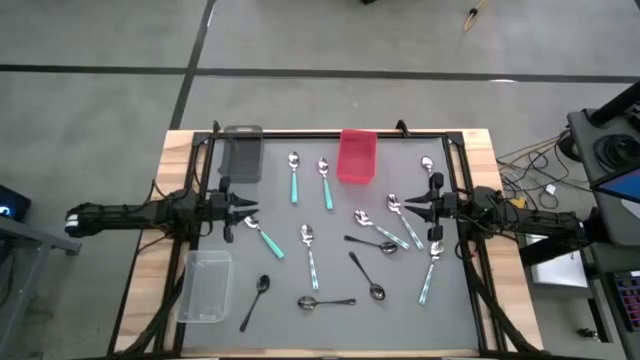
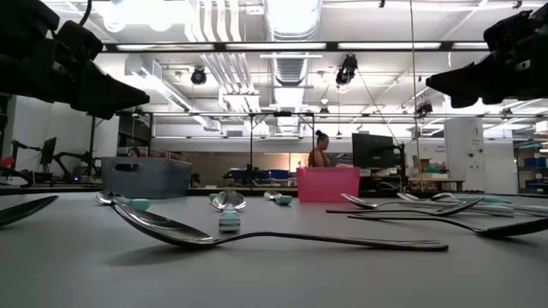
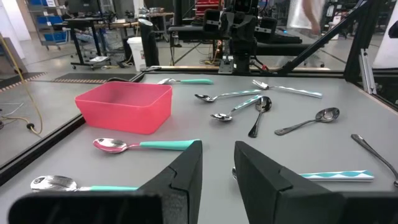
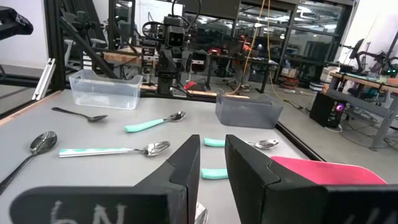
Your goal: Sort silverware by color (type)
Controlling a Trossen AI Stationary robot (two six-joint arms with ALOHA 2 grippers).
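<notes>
The grey table mat [image 1: 330, 320] carried everything, with both arms reaching in level from its two side edges. The left gripper [image 1: 243, 209] hovered above the mat near the left edge, its fingers [image 3: 186, 177] parted by a narrow gap and holding nothing. The right gripper [image 1: 405, 208] hovered near the right edge in the same way, fingers [image 4: 186, 163] a little apart and empty. Three bins stood on the mat: a grey bin [image 1: 241, 155] at the far left corner, a red bin [image 1: 357, 156] at the middle of the far edge, and a clear bin [image 1: 205, 286] by the near left corner; no spoon showed in any of them. The silverware lay loose across the middle and right of the mat. Two teal-handled spoons [image 1: 295, 177] lay side by side between the grey and red bins, another teal spoon [image 1: 263, 237] lay just beside the left gripper, and a patterned light-blue spoon [image 1: 310, 255] lay near the mat's centre. More teal and light-blue spoons clustered below the right gripper, one [image 1: 430, 270] toward the right edge. Dark spoons lay toward the near edge: one [image 1: 256, 298] beside the clear bin, one [image 1: 326, 301] at the near middle, one [image 1: 367, 275] to its right.
</notes>
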